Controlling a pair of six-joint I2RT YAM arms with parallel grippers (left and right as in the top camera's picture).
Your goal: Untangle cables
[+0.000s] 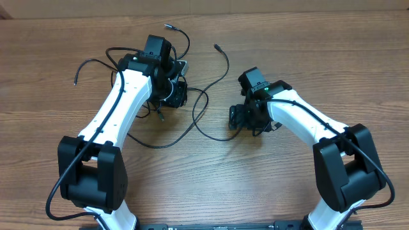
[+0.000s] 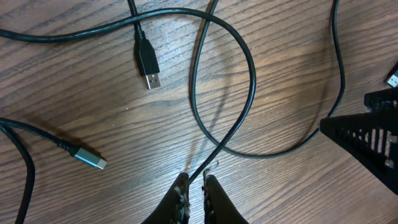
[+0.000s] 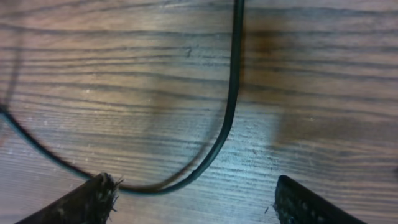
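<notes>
Several thin black cables (image 1: 203, 96) lie looped and crossed on the wooden table between the arms. My left gripper (image 1: 165, 105) is shut on one cable (image 2: 239, 118), which runs out from between its fingertips (image 2: 196, 182) into a wide loop. A silvery USB plug (image 2: 149, 76) and a blue-grey plug (image 2: 91, 159) lie ahead of it. My right gripper (image 1: 239, 120) is open and low over the table. A cable bend (image 3: 229, 118) lies between its spread fingers (image 3: 196, 194), and neither finger touches it.
Free cable ends lie at the back (image 1: 216, 46), at the back left (image 1: 168, 27) and at the far left (image 1: 75, 83). My right gripper's black body (image 2: 370, 140) shows at the right edge of the left wrist view. The table (image 1: 307, 38) is bare wood.
</notes>
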